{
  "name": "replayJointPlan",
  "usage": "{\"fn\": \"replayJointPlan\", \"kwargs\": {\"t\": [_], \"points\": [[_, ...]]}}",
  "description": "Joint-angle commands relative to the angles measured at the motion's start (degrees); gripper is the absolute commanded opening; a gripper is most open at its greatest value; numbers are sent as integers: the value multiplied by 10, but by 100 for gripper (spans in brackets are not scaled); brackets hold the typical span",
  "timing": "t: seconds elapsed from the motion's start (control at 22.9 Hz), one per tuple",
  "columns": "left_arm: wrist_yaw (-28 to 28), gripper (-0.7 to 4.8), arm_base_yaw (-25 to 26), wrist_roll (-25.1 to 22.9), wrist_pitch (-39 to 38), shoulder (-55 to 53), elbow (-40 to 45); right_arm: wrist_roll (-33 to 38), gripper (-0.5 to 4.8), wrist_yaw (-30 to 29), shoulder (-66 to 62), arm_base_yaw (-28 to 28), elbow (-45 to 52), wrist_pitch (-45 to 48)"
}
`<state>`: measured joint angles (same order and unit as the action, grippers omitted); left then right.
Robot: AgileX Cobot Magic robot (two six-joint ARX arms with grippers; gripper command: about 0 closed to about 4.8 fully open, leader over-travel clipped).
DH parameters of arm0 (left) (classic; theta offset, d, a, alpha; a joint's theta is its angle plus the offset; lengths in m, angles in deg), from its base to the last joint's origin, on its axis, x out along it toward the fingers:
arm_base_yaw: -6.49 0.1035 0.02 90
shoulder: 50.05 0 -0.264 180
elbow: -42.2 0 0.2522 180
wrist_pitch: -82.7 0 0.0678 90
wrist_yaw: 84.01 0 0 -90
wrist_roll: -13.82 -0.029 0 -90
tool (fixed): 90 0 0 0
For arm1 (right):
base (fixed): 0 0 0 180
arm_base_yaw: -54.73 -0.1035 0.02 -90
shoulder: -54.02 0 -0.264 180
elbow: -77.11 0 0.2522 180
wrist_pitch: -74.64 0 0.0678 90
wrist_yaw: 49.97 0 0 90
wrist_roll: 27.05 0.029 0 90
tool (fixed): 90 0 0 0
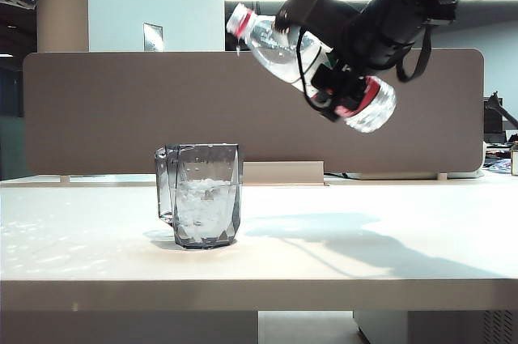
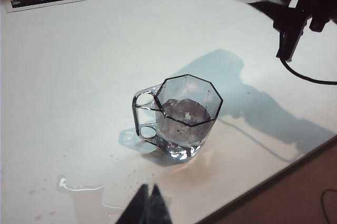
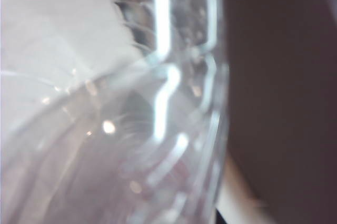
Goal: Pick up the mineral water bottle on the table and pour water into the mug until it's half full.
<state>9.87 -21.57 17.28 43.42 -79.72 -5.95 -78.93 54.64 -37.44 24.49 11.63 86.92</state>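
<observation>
Mineral water bottle [image 1: 279, 51]: I see a clear plastic bottle held in the air, well above the table and up to the right of the mug in the exterior view. It lies nearly on its side, its red-ringed neck the higher end, pointing up-left, its base lower right. The walls are ribbed and glossy, with a red band near the base.

Right gripper [image 1: 324, 65]: clamped around the bottle's middle; black arm and looping cable come in from the upper right. My right wrist view is filled with blurred clear plastic [image 3: 158, 103], nothing sharper.

Mug [image 1: 200, 195]: smoky-grey, transparent and faceted, upright on the table, handle on its left in the exterior view. From the left wrist camera its rim [image 2: 189, 100] reads as an octagon.

Water [image 1: 204, 206]: clear liquid fills the lower part of the mug, to roughly mid-height.

Table [image 1: 388, 255]: flat, matte, off-white, thick pale front edge. A thin spilled puddle [image 2: 79, 186] glistens near the mug.

Left gripper [image 2: 147, 205]: well above the table, dark fingertips pressed together, holding nothing.
</observation>
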Motion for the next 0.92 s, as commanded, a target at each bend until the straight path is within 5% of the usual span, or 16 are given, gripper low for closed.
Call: {"fn": "replayJointPlan", "kwargs": {"t": [0.04,0.35,0.61,0.92], "points": [[0,-5,0,0,7,1,-2,173,202,-46,5,0,16,25],[0,-5,0,0,8,1,-2,416,202,-86,-25,0,166,255],[0,-5,0,0,8,1,-2,507,202,-86,-94,-1,207,395],[0,-5,0,0,8,1,-2,524,202,-88,-160,-1,207,465]]}}
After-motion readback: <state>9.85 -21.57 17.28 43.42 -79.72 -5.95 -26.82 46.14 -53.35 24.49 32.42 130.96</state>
